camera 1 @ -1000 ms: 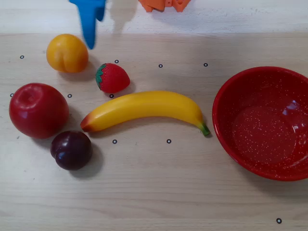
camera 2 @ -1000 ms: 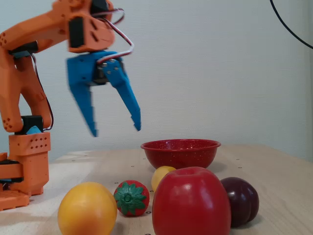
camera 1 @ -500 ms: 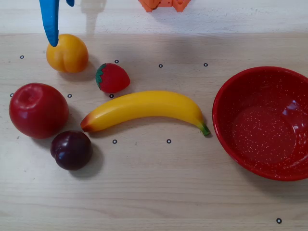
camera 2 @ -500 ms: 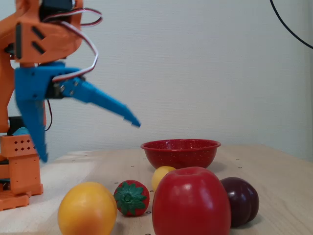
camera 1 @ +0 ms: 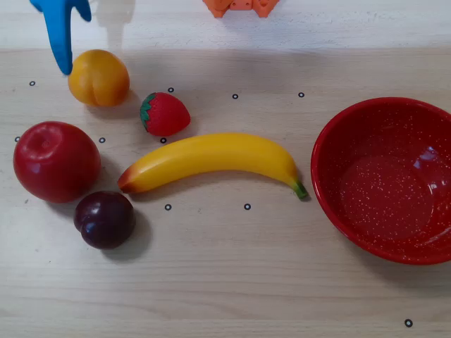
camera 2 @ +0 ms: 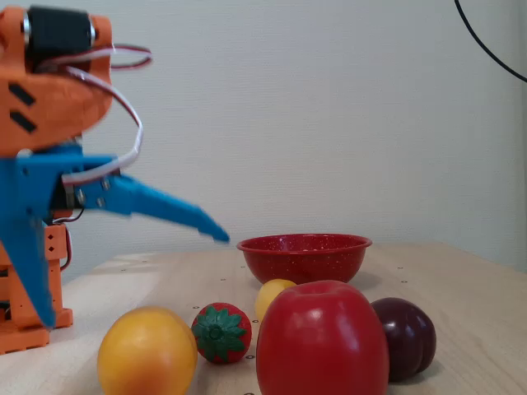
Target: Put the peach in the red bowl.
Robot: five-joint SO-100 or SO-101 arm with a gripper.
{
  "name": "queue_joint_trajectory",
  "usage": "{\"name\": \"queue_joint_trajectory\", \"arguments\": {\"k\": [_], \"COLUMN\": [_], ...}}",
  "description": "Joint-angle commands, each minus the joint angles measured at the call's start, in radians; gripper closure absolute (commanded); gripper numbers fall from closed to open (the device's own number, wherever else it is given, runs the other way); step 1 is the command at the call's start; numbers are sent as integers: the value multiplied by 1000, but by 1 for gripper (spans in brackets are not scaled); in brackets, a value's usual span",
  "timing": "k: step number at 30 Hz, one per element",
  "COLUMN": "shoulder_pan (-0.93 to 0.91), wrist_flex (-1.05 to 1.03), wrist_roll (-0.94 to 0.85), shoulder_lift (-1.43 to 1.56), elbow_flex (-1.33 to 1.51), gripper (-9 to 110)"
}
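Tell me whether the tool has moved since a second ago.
Yes. In the fixed view the tool has dropped and swung left, away from the red bowl, toward the peach.

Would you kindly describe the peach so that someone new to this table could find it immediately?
In the overhead view, start from the red bowl at the right and cross to the far left cluster of fruit. The peach lies uppermost, above the red apple: yellow-orange, creased, smaller than the apple.
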State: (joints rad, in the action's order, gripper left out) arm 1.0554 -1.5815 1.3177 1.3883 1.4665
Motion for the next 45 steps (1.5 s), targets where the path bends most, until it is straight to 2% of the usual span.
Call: {"name": "queue_joint_trajectory", "arguments": {"k": [1,32,45], "shoulder_pan": [31,-149,-115], "wrist_flex": [31,150,209], "wrist_roll": [43,-46,-11], "shoulder_lift": [31,-109,-137], "elbow_flex": [-18,8,37], "gripper": [34,34,34]}}
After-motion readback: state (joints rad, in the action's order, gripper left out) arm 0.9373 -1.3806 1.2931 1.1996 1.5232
